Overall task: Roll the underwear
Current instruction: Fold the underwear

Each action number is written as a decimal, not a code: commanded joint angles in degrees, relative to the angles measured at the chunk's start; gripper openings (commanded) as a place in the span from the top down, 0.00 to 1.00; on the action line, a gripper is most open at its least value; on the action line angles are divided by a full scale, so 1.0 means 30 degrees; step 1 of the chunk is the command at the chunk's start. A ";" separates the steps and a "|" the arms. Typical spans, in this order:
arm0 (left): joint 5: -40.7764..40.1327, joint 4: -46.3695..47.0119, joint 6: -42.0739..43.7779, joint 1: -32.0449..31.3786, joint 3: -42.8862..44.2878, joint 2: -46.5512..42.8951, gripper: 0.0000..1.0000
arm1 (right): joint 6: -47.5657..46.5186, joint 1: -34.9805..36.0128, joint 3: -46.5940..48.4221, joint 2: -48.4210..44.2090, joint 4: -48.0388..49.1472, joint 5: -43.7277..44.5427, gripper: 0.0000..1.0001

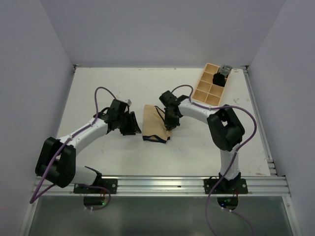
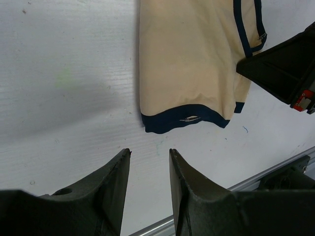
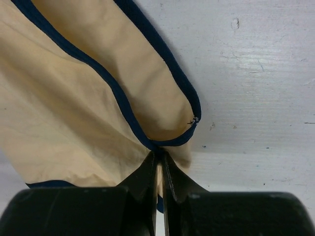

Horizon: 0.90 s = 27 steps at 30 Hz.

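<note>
Underwear position: I see the underwear (image 1: 155,125) lying flat on the table (image 1: 98,88), between the two arms and folded into a narrow strip.
Long axis: runs from far to near in the top view, slightly tilted, with a dark-trimmed end nearest the bases.
Right gripper: the right gripper (image 3: 158,157) has its fingers pressed together on the strip's right edge, at the dark trim where a fold of cloth bunches.
Left gripper: the left gripper (image 2: 150,152) has its fingers apart with nothing between them, just off the strip's left side and not touching it.
Key relation: from the left fingers the cloth lies ahead and a little to one side, trimmed end facing them.
Nearer arm: right is on the cloth; left is just beside it.
Judgement: I would roll along the long axis, and the left needs to reach the trimmed end first.
</note>
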 commanded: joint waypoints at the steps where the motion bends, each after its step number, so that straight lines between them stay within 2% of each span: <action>1: -0.0177 0.0148 0.0432 0.0035 0.0409 -0.0523 0.59 | -0.0157 0.0092 0.0885 -0.0833 -0.0607 0.0806 0.93; 13: -0.0059 0.0588 0.0608 0.0035 0.0350 -0.0260 0.59 | -0.0479 0.0327 0.2114 -0.1743 -0.2072 0.1714 0.92; 27: -0.0030 0.0793 0.0433 0.0035 0.0058 -0.0230 0.59 | -0.1123 0.0210 0.3552 -0.0749 -0.3685 0.3121 0.92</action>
